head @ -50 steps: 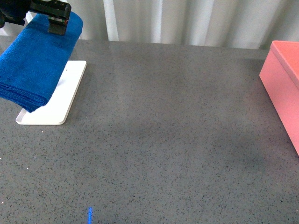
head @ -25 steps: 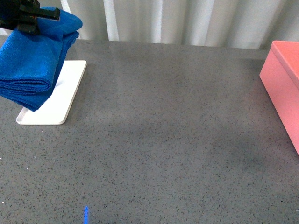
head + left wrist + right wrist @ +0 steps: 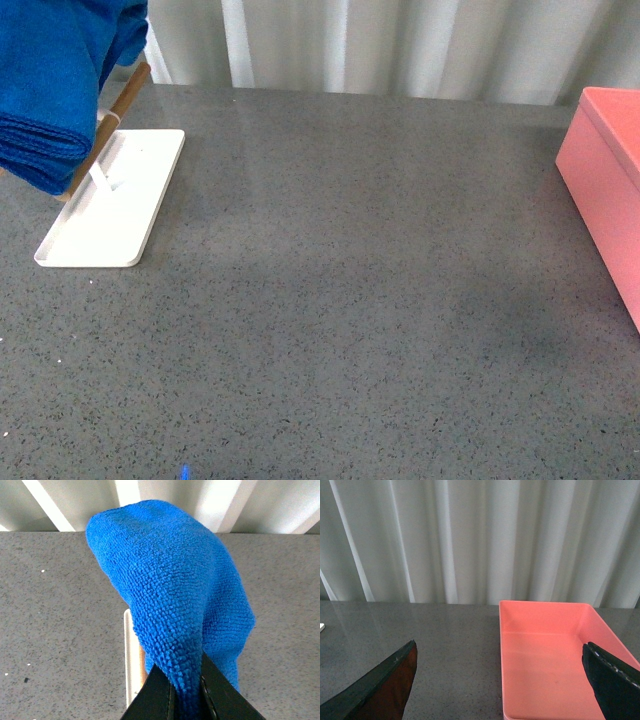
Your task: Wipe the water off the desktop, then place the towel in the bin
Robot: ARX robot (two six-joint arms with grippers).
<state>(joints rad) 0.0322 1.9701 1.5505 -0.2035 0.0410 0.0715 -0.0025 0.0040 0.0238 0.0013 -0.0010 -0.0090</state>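
The bright blue towel (image 3: 55,85) hangs folded at the far left of the front view, lifted off the dark grey desktop (image 3: 340,300). In the left wrist view the towel (image 3: 175,595) bulges out from my left gripper (image 3: 186,690), whose black jaws are shut on a pinched fold. The arm itself is out of the front view. The salmon-pink bin (image 3: 612,170) stands at the right edge; the right wrist view looks into the bin (image 3: 545,660), which holds nothing. My right gripper (image 3: 502,687) is open, one finger over the desktop and one over the bin. No water shows on the desktop.
A flat white tray (image 3: 125,215) with a slanted wooden rod (image 3: 110,120) lies at the left, partly behind the towel. White pleated curtains (image 3: 400,45) close off the far side of the desktop.
The towel has risen and shifted left, uncovering the tray and its wooden rod. The black left gripper has left the front view.
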